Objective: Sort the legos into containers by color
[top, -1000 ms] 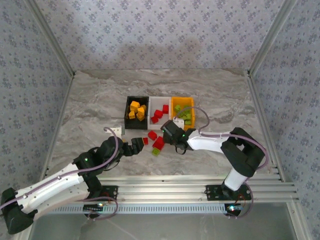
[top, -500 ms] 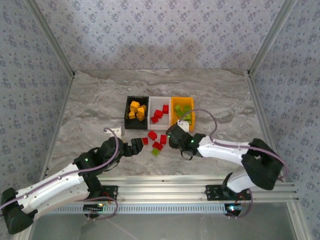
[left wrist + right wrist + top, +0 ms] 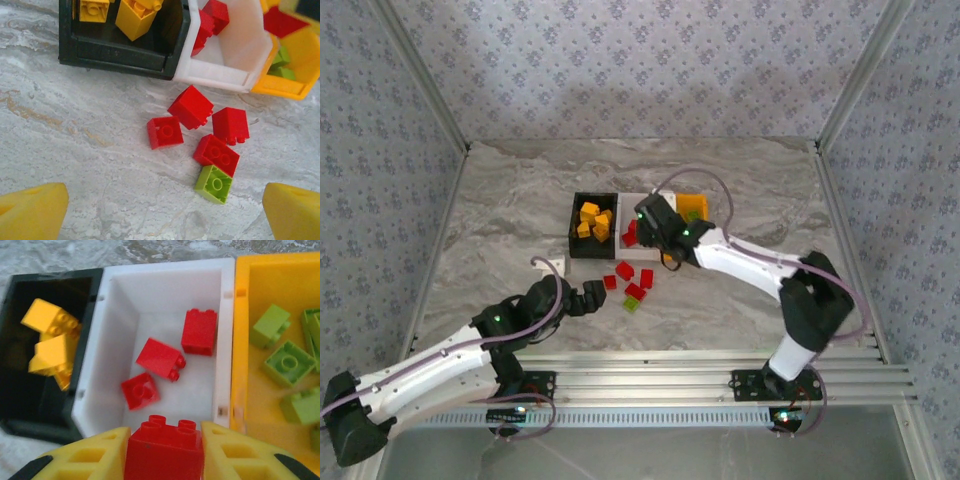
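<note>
Patterned walls (image 3: 620,60) enclose a grey marbled table (image 3: 500,200). In the last second the right gripper (image 3: 162,442) has left the loose legos (image 3: 191,106) (four red, one green) and now hovers over the white bin (image 3: 150,285), clamped on a red lego (image 3: 163,450). The left gripper (image 3: 162,212) hangs spread wide.

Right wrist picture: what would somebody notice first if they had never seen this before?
The right hand pinches a red brick over the white bin, where three more red bricks lie. Beside it, a black bin holds yellow bricks and a yellow bin holds green bricks. On the table, four red bricks and one green brick lie in front of the open left hand.
</note>
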Action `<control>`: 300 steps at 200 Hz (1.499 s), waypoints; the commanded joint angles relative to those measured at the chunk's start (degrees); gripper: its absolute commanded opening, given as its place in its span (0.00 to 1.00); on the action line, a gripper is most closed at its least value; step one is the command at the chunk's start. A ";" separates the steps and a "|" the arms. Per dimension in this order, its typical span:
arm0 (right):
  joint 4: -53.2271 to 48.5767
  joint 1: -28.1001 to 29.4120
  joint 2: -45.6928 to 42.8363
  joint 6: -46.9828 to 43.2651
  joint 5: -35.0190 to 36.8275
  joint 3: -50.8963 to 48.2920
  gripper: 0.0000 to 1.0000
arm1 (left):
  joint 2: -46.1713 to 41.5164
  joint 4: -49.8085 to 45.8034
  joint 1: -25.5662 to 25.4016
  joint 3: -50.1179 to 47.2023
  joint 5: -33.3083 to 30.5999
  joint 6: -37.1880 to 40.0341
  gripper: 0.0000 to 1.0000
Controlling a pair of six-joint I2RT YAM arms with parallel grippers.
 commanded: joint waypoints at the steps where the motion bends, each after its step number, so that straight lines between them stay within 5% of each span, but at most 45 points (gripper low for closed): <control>1: -3.13 -1.73 4.50 -4.26 -2.20 6.51 0.44 | 0.78 -1.12 -0.34 -0.22 1.30 0.59 1.00; 18: -3.53 -2.13 5.85 -5.28 -2.89 10.07 0.66 | 2.28 -0.50 -0.34 -0.10 2.12 1.18 1.00; 40: -3.12 -1.98 3.25 -5.92 -2.17 10.26 0.73 | 5.28 0.87 -0.34 0.86 3.55 2.74 0.99; 87: 2.77 -0.47 -11.55 -2.69 -1.43 -6.50 0.74 | 20.04 6.77 -2.02 5.40 10.03 8.77 0.94; 122: 5.19 0.07 -20.37 1.08 -0.63 -17.64 0.75 | 35.19 6.05 -7.87 12.69 5.99 13.01 0.87; 168: 5.35 -0.18 -28.59 2.49 0.82 -24.46 0.75 | 48.60 3.96 -8.61 18.97 2.10 15.30 0.78; 215: 4.85 -0.54 -33.38 2.50 1.74 -26.75 0.76 | 53.02 5.83 -8.65 20.70 1.24 16.79 0.67; 300: 2.78 -2.08 -38.04 3.61 2.79 -30.05 0.76 | 49.38 2.19 -11.37 20.04 3.85 13.94 0.26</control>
